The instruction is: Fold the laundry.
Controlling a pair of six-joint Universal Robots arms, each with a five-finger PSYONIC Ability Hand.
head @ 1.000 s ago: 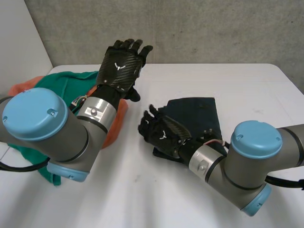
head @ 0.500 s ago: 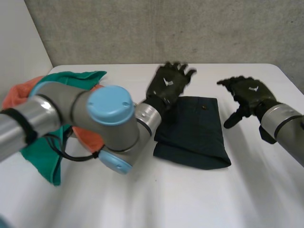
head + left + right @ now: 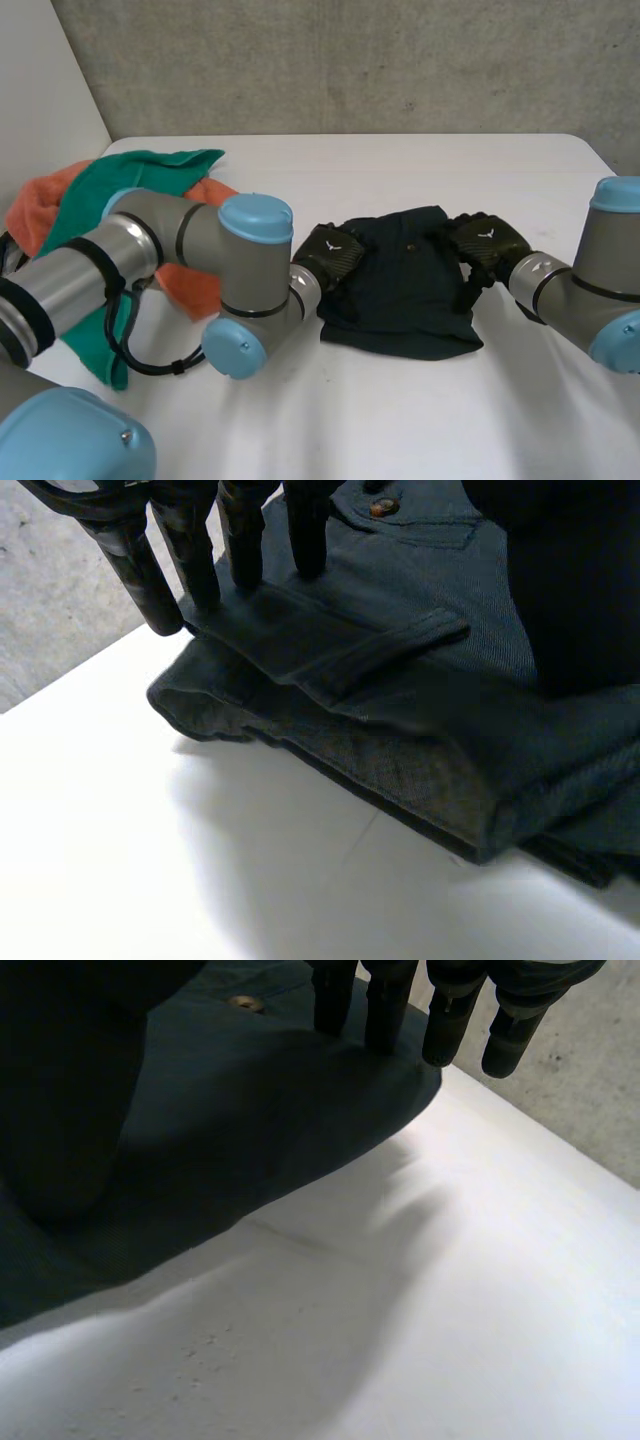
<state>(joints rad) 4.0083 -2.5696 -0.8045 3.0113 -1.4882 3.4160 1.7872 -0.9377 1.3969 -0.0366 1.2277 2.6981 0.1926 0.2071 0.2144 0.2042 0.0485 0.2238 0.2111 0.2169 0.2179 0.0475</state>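
Note:
A dark navy garment (image 3: 400,285), folded into a rough rectangle, lies in the middle of the white table (image 3: 380,410). My left hand (image 3: 330,255) rests on its left edge and my right hand (image 3: 482,240) on its right edge, one on each side. In the left wrist view the straight fingers (image 3: 240,540) press their tips on a folded flap of the garment (image 3: 420,680), close to a brown button (image 3: 380,508). My right hand's fingers (image 3: 447,1020) are straight too, tips down along the garment's (image 3: 230,1130) edge by the same button (image 3: 240,1002). Both hands are open.
A pile of orange cloth (image 3: 50,205) and green cloth (image 3: 135,170) lies at the table's left side. My left arm (image 3: 150,260) stretches low across the table from that pile to the garment. A grey wall (image 3: 350,60) runs behind the table.
Both hands have come down from the air onto the garment, the left to its left edge and the right in from the right side. The garment's far edge now looks bunched.

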